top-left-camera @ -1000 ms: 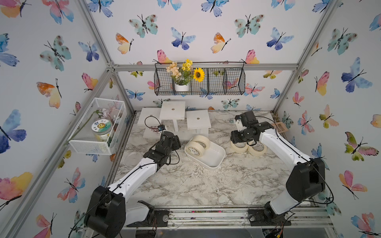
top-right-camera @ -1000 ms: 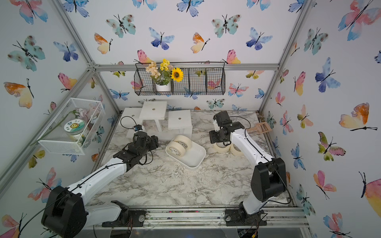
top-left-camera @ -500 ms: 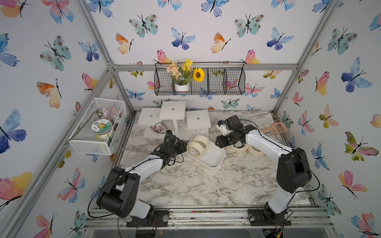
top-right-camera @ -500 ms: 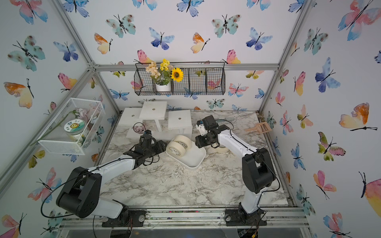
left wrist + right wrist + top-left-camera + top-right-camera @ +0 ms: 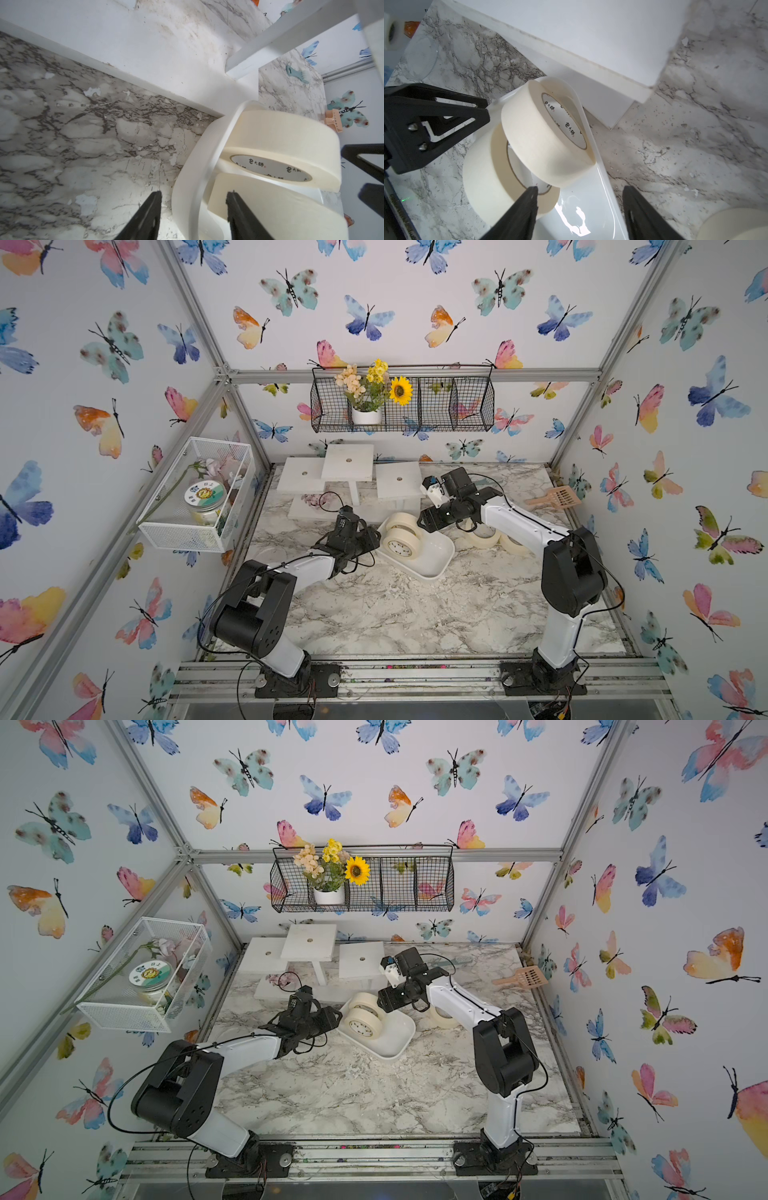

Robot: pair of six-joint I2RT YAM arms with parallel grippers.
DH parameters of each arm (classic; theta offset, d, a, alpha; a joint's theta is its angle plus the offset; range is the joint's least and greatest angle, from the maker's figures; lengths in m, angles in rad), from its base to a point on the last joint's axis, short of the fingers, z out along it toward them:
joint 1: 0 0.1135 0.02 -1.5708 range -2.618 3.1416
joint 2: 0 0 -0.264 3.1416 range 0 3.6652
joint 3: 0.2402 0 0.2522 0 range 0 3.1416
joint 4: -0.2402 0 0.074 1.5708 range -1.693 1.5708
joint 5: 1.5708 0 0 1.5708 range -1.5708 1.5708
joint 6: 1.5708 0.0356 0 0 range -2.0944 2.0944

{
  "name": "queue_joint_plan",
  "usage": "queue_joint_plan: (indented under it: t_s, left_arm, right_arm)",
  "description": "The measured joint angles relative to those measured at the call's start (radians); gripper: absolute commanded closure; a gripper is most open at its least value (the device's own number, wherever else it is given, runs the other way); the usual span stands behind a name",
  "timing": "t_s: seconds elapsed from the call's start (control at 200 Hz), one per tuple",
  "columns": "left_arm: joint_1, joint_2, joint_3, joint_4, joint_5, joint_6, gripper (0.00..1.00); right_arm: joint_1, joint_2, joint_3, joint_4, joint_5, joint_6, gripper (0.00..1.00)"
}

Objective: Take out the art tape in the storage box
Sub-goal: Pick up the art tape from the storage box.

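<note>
The storage box (image 5: 437, 556) is a shallow white tray lying slantwise mid-table. Two cream art tape rolls sit at its far end: one (image 5: 401, 523) leans on the other (image 5: 400, 546), as the right wrist view also shows (image 5: 542, 141) (image 5: 483, 176). Two more rolls (image 5: 482, 536) (image 5: 513, 544) lie on the table to its right. My left gripper (image 5: 193, 199) is open and straddles the box's end wall (image 5: 187, 187), one finger inside against the nearer roll (image 5: 270, 207). My right gripper (image 5: 580, 193) is open across the box's long wall, one finger by the lower roll.
White stepped stands (image 5: 348, 462) rise right behind the box. A black wire basket (image 5: 457, 406) hangs on the back wall and a white mesh basket (image 5: 195, 526) on the left wall. A peach scoop (image 5: 555, 497) lies at the far right, a teal brush (image 5: 297, 73) at the back.
My right gripper has left the rolls on the table and moved left to the box, opening wider. My left gripper has advanced to the box's end and narrowed.
</note>
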Motion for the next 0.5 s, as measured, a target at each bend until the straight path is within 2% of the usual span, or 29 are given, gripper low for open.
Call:
queue_joint_plan:
  t_s: [0.325, 0.436, 0.501]
  left_arm:
    - [-0.001, 0.000, 0.000, -0.003, 0.001, 0.003, 0.64]
    - [0.000, 0.000, 0.000, -0.008, 0.000, 0.005, 0.77]
    - [0.002, 0.000, 0.000, -0.015, -0.002, 0.008, 0.78]
  right_arm:
    - [0.051, 0.082, 0.072, -0.003, -0.014, -0.012, 0.28]
    - [0.067, 0.099, 0.095, -0.013, -0.025, -0.017, 0.24]
    - [0.073, 0.110, 0.113, -0.027, -0.033, -0.023, 0.24]
